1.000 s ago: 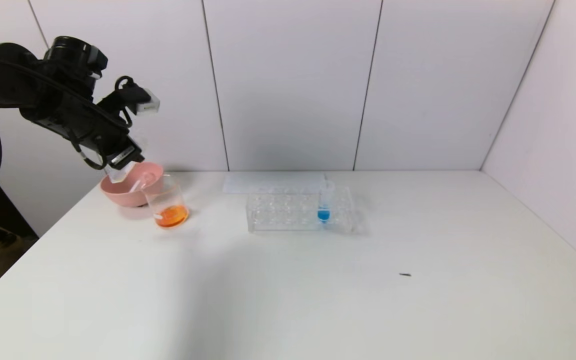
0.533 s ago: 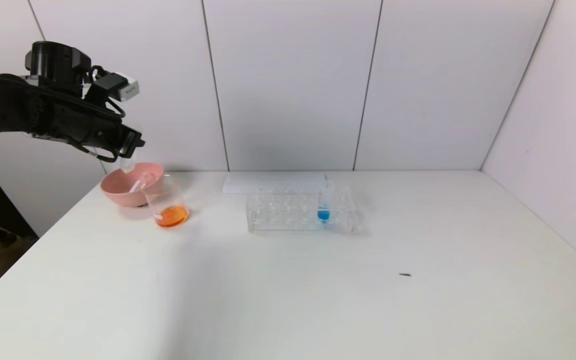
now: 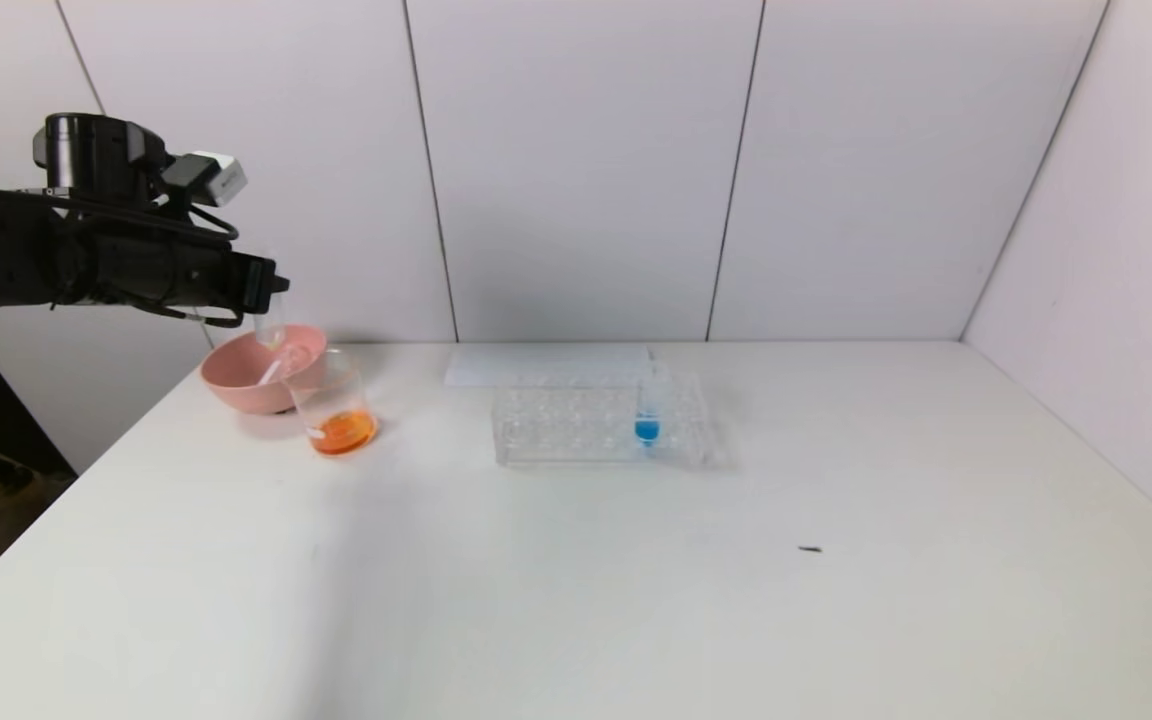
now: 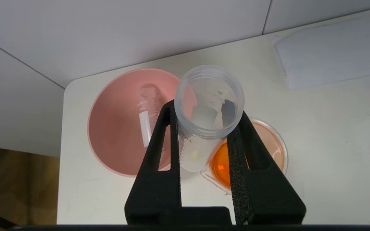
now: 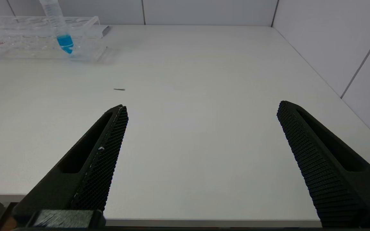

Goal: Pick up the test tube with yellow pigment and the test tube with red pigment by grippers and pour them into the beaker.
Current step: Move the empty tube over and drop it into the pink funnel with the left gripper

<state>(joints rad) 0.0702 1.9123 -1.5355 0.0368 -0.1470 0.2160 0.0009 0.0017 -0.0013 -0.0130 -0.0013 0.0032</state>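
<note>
My left gripper [image 3: 262,292] is shut on a clear test tube [image 3: 269,329] and holds it upright above the pink bowl and the beaker. In the left wrist view the jaws [image 4: 205,110] clamp this tube [image 4: 193,150] on both sides; it is empty but for a faint yellow trace at the tip. The beaker [image 3: 336,405] stands on the table by the bowl with orange liquid in it, also seen in the left wrist view [image 4: 268,141]. No tube with red liquid shows. My right gripper [image 5: 201,106] is open and empty over the table's near right part.
The pink bowl [image 3: 236,385] holds another empty clear tube [image 4: 146,118]. A clear tube rack [image 3: 576,425] at mid-table holds a tube with blue liquid [image 3: 648,415]. A white sheet [image 3: 546,365] lies behind the rack. A small dark speck [image 3: 810,549] lies on the table.
My left arm has swung from a downward tilt to level and drawn back to the left. The tube in it has turned from tipped over the bowl to upright.
</note>
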